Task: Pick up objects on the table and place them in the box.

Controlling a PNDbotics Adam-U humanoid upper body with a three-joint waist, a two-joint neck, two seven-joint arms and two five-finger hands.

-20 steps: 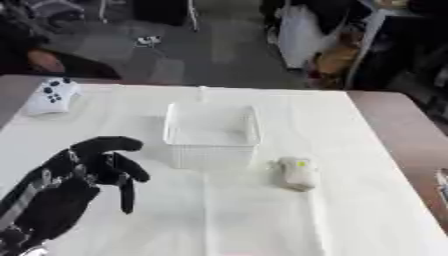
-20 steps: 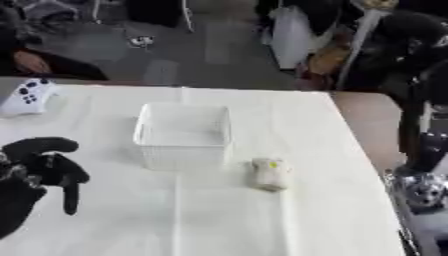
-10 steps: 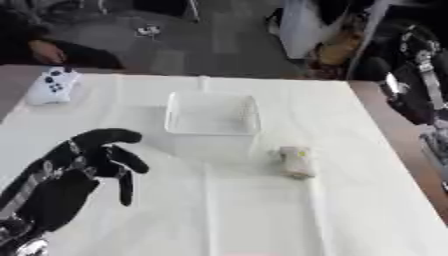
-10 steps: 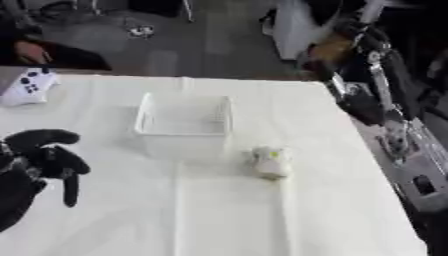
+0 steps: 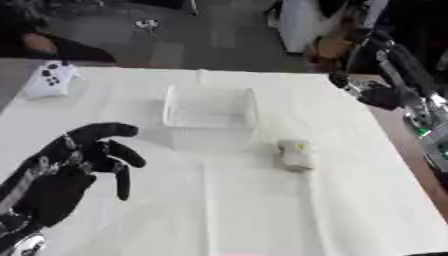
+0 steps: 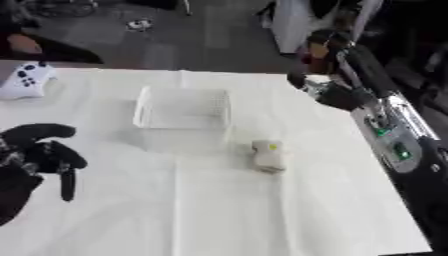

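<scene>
The small pale oblong object with a yellow-green spot [image 5: 295,154] lies on the white surface [image 5: 262,210] just right of the clear plastic box [image 5: 210,116], long axis running near to far. It looks light and rigid; take it across its short sides. The left hand [image 5: 66,172] hovers, fingers loosely curled, empty. I cannot tell how the right hand [image 6: 337,95] holds its fingers.

White-covered table [image 6: 219,210] seen from above. Clear plastic box [image 6: 182,111] near the centre, upright, nothing visible inside. Small pale object [image 6: 267,156] with a yellow-green spot lying just right of the box's near corner, apart from it. White game controller [image 6: 24,80] at the far left edge. Left hand [image 6: 35,155] (black, low at the left border) above the cloth, fingers spread and slightly bent, holding nothing. Right hand [image 6: 331,92] at the table's far right edge, well apart from the pale object; fingers blurred.
</scene>
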